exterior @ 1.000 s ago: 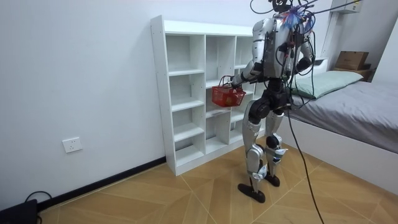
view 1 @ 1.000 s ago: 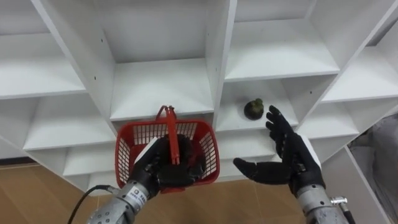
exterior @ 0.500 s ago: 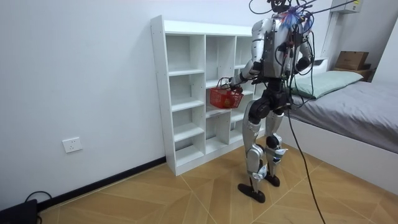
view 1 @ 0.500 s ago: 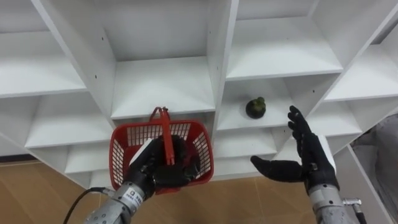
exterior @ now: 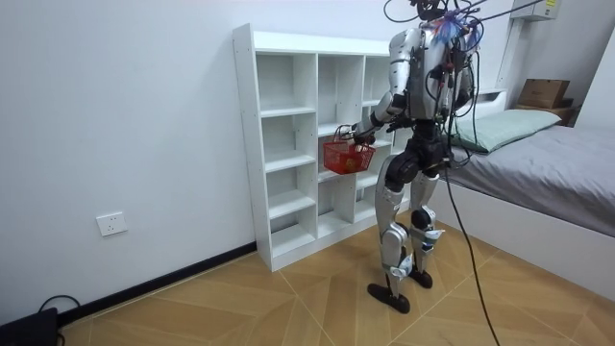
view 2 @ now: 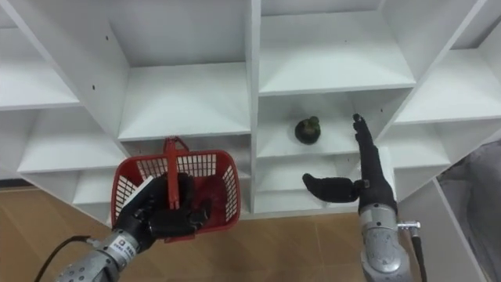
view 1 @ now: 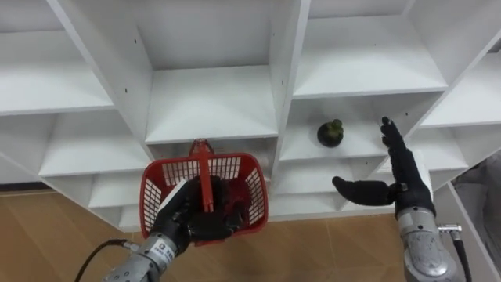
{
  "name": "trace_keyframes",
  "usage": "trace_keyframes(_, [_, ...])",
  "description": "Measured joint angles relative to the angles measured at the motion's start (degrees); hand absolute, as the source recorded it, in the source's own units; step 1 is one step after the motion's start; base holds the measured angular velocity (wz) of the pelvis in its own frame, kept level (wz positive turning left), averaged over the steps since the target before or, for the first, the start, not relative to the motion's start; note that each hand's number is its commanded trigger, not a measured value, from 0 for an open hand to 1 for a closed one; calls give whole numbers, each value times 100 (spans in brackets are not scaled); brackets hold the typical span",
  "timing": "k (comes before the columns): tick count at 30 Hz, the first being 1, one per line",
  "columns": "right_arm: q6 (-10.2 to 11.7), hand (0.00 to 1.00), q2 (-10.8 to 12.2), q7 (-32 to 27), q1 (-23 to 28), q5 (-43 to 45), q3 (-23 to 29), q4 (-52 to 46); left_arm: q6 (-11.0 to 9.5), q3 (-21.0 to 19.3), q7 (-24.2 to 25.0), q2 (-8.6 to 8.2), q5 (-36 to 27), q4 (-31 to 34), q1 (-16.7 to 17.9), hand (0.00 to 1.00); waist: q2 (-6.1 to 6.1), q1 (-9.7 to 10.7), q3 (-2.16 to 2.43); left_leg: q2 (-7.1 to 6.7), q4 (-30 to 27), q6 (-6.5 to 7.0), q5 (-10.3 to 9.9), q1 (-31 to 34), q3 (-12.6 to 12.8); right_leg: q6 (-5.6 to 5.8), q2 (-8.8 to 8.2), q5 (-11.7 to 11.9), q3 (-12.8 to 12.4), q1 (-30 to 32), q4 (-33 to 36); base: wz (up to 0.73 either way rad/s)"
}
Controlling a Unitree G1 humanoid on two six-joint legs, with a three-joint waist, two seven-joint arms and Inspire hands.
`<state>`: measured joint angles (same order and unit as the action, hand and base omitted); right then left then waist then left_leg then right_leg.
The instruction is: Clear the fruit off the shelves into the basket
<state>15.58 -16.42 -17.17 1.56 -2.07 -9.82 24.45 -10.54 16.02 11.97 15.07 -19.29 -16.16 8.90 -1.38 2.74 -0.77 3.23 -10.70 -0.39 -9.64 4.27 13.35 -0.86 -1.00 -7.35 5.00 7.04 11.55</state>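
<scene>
left hand [view 1: 188, 223] curls round a red basket [view 1: 235, 166]. right hand [view 1: 401, 186] — fingers spread, empty — hovers near the dark fruit [view 1: 331, 133] lying on the shelves [view 1: 210, 102], right of the basket.

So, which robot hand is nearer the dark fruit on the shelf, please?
Right: the right robot hand is open just right of the dark fruit; the left robot hand grips the red basket, lower left.
</scene>
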Motion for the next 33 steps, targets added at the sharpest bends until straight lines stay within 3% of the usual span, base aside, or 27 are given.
trace_keyframes(1, [0,0,0,-21,-50,33,0,50,0,-62,0,-3,7,-36,-20,100,-34,-18,-18,-2,0,0,0,18,-17,-1,1,-3,15,6,-4,8])
trace_keyframes(6, [-20,0,-43,-22,-210,46,35,236,70,-246,0,-4,28,-82,-29,100,-115,-89,-2,-5,-52,1,0,228,-99,-3,-9,-3,85,171,16,6])
trace_keyframes(16, [-22,0,-192,-27,-762,67,220,649,113,-307,17,3,105,-82,-29,100,-118,-154,-1,1,-88,1,0,328,-137,-6,-73,-1,313,217,17,3])
trace_keyframes(24, [-22,0,-208,-28,-860,55,208,1008,112,-306,113,19,104,-97,-63,100,-133,-190,-4,-5,-221,8,9,593,-277,-15,-102,3,477,345,25,11])
trace_keyframes(33, [-21,0,-245,-28,-1198,57,203,1601,113,-291,118,17,111,-611,-235,100,-153,-339,-23,-2,-289,8,10,805,-392,-25,-113,5,569,473,28,6])
